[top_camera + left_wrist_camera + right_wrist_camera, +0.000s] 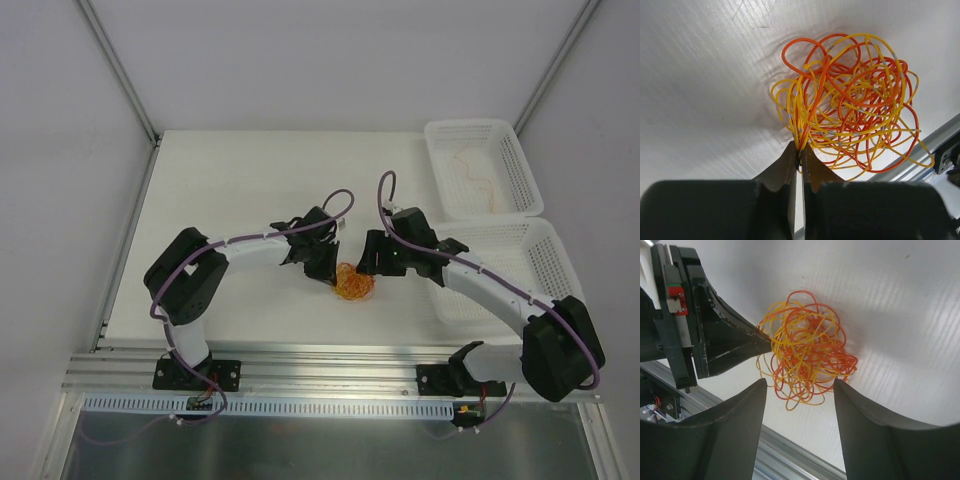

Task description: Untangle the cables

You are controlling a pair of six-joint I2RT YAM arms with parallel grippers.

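Overhead and wrist views, two arms meeting over one bundle. You see the cables (pixel 354 284) as a single knotted clump of red-orange and yellow-orange loops lying on the white table (pixel 240 190), near its front edge and just ahead of the aluminium rail (pixel 300 365). In the left wrist view the cables (pixel 850 100) fan out from the fingertips into overlapping curls, and individual strands cannot be followed through the knot.

Note the left gripper (pixel 335 279): its jaws are pressed together, and in its own camera the left gripper (pixel 800 150) pinches several strands at the clump's edge, orange and yellow both running into the nip. The right wrist view confirms this from the other side, where the left gripper (pixel 768 343) meets the cables (pixel 805 355) at its tip.

Now look at the right gripper (pixel 370 271): it stands over the opposite side of the clump with its jaws apart and nothing between them in a grip. In its own view the right gripper (pixel 800 384) frames the lower loops of the bundle between its two fingers; you cannot tell whether either finger touches a strand.

To the right, two white baskets sit side by side. The far basket (pixel 470 127) holds one pale loose cable (pixel 478 178), curled on its floor. The near basket (pixel 555 265) is partly hidden by the right arm.
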